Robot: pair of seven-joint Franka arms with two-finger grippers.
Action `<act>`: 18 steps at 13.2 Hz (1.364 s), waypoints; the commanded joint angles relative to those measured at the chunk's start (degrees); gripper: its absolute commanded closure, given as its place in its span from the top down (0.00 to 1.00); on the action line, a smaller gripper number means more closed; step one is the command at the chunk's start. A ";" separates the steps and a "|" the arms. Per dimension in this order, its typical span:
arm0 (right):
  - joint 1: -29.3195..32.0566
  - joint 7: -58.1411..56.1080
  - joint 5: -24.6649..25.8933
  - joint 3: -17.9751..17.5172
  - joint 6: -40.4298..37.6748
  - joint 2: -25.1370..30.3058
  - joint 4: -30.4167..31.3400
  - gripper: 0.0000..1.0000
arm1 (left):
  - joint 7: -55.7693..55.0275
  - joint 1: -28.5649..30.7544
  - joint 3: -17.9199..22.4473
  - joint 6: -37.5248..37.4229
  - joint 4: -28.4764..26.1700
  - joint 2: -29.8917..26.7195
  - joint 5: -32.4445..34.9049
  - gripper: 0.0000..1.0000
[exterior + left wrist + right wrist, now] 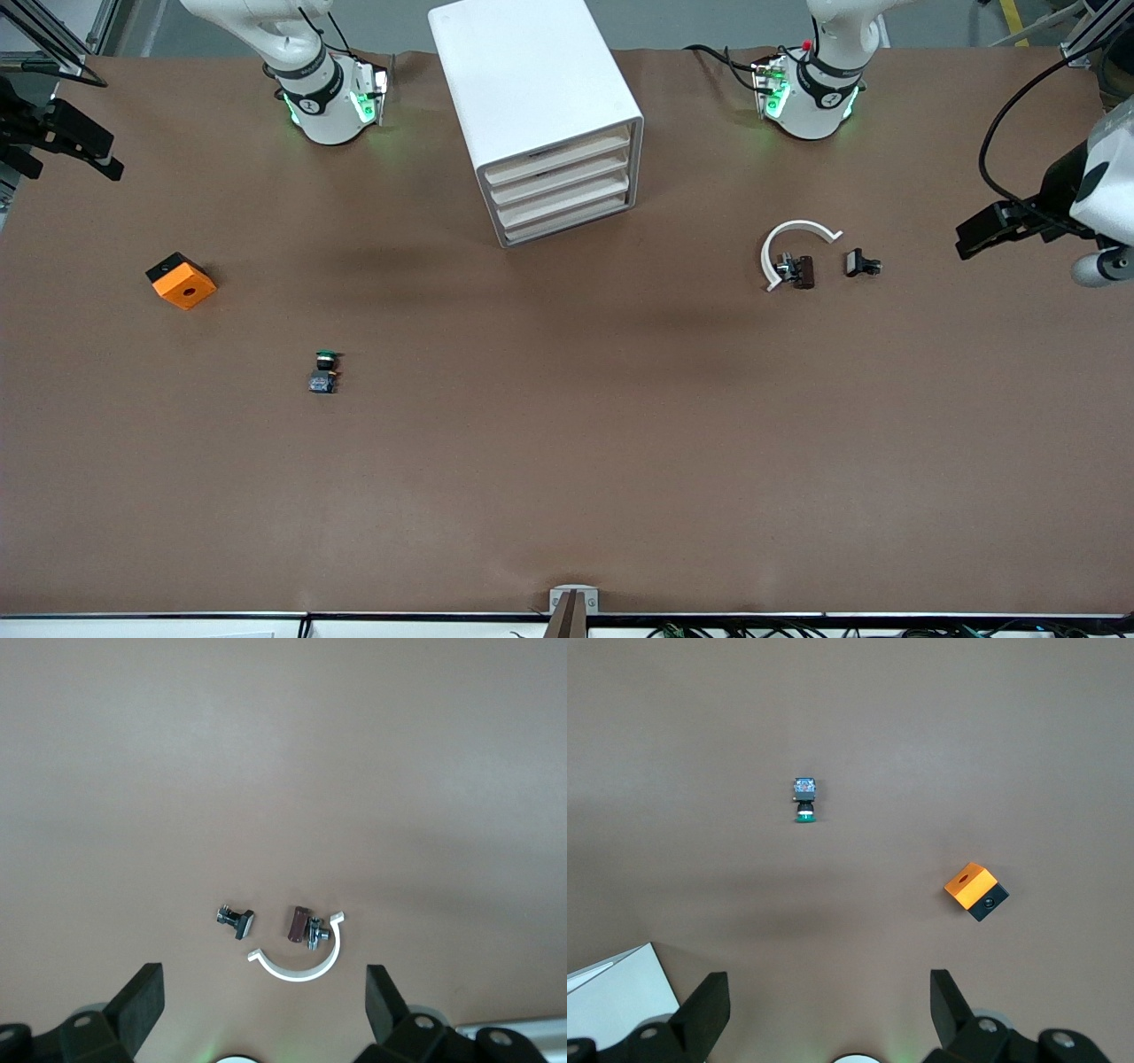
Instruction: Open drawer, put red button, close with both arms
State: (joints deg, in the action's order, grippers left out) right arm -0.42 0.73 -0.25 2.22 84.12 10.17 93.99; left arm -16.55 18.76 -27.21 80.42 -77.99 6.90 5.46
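Observation:
The red button lies by the white half ring. A switch with a green cap [326, 370] lies on the table toward the right arm's end; it also shows in the right wrist view [803, 800]. The white drawer cabinet [558, 190] stands between the arm bases with all its drawers shut. My left gripper [974, 241] hangs open and empty over the left arm's end of the table [263, 981]. My right gripper [93, 158] hangs open and empty over the right arm's end [828, 979].
An orange and black block [181, 281] lies toward the right arm's end, also in the right wrist view [976, 891]. A white half ring [793, 241], the red button and a small black piece [861, 264] lie toward the left arm's end.

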 commanded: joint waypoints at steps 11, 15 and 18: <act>0.51 -0.03 0.87 -0.37 -0.89 -0.68 -1.53 1.00 | 4.51 -19.11 19.74 6.68 -23.26 -19.99 -6.87 1.00; 0.42 -0.12 0.87 -0.46 -0.89 -0.76 -1.53 1.00 | 6.35 -18.76 20.71 6.60 -22.03 -18.24 -4.69 1.00; 0.51 -0.03 0.78 -0.46 -0.89 -0.76 -1.44 1.00 | 8.38 -18.32 20.80 6.24 -20.63 -17.88 -4.32 1.00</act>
State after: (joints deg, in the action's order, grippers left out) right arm -0.42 0.73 -0.17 2.18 84.12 10.08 93.94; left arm -9.42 0.26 -6.47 86.57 -99.88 -11.13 0.22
